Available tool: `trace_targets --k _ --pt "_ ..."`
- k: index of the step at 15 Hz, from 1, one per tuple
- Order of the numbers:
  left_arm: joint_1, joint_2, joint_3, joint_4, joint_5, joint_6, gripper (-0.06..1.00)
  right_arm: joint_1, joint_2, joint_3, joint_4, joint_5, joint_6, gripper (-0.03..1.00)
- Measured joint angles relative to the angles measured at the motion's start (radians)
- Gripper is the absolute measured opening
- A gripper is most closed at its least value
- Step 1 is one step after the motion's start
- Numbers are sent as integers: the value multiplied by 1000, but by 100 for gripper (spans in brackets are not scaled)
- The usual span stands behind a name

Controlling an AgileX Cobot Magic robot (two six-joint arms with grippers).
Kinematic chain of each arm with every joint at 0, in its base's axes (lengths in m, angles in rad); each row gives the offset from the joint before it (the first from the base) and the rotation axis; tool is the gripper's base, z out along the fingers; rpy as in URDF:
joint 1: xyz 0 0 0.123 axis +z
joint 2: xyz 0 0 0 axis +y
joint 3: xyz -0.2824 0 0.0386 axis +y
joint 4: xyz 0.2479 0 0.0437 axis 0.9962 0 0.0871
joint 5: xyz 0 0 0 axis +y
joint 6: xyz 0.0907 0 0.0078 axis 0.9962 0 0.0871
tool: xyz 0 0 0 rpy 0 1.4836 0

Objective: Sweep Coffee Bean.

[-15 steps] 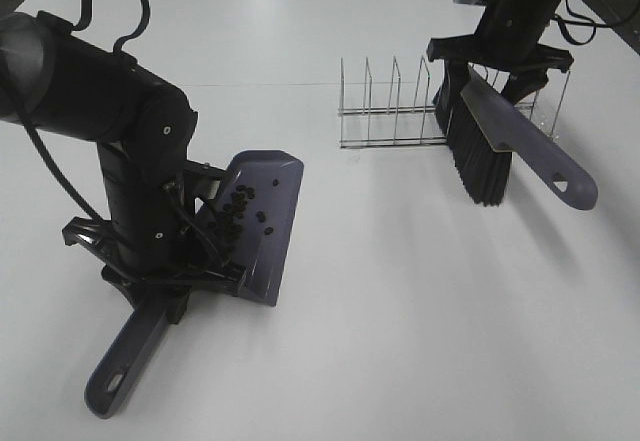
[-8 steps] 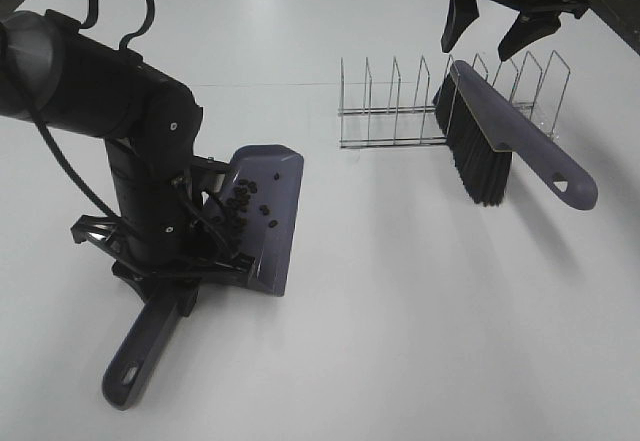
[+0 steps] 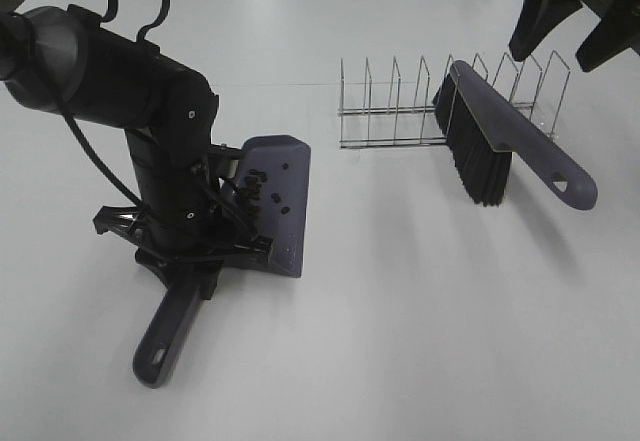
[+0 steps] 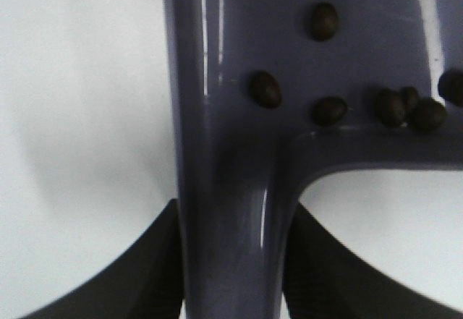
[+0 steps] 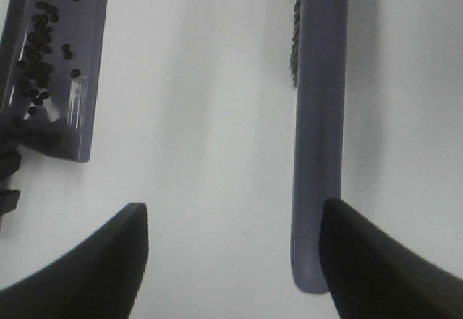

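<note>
The purple-grey dustpan [image 3: 285, 196] rests on the white table at the left, its handle [image 3: 165, 336] pointing toward the front. Several coffee beans [image 3: 262, 186] lie inside it. My left gripper [image 3: 200, 261] is shut on the dustpan handle where it meets the pan. In the left wrist view the handle [image 4: 231, 189] sits between the two fingers [image 4: 155, 268], with beans [image 4: 265, 90] on the pan. The brush [image 3: 500, 146] leans against the wire rack, bristles down. My right gripper [image 3: 575, 21] is open and empty, high above and right of the brush. The right wrist view shows the brush [image 5: 318, 116] and the dustpan [image 5: 61, 73] to the left of it.
A wire rack [image 3: 395, 111] with several upright dividers stands at the back, behind the brush. The white table [image 3: 420, 311] is bare in front of it. The left arm's black body [image 3: 110, 71] stands left of the dustpan.
My right gripper has let go of the brush, opened, and moved up and to the right. My left arm has shifted the dustpan to the right and turned it.
</note>
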Motion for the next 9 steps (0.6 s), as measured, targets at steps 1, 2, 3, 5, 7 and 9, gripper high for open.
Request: trace_targets --k 1,2,3,5,7,9 --pt "0 0 0 0 -5 -14 40 0 -71 40 7 0 -5 60" --pt "0 0 -1 0 -7 -18 51 0 -107 59 9 0 -8 60" --pt "0 0 -2 -1 -9 -20 61 0 -172 94 13 0 -9 60" --pt "0 -5 -2 -1 -3 -23 66 0 -313 178 15 1 -9 60" --pt "0 -34 -2 1 44 8 67 0 -470 300 13 2 -9 60" --pt "19 -85 -2 -1 59 27 67 0 -562 387 3 2 -9 60"
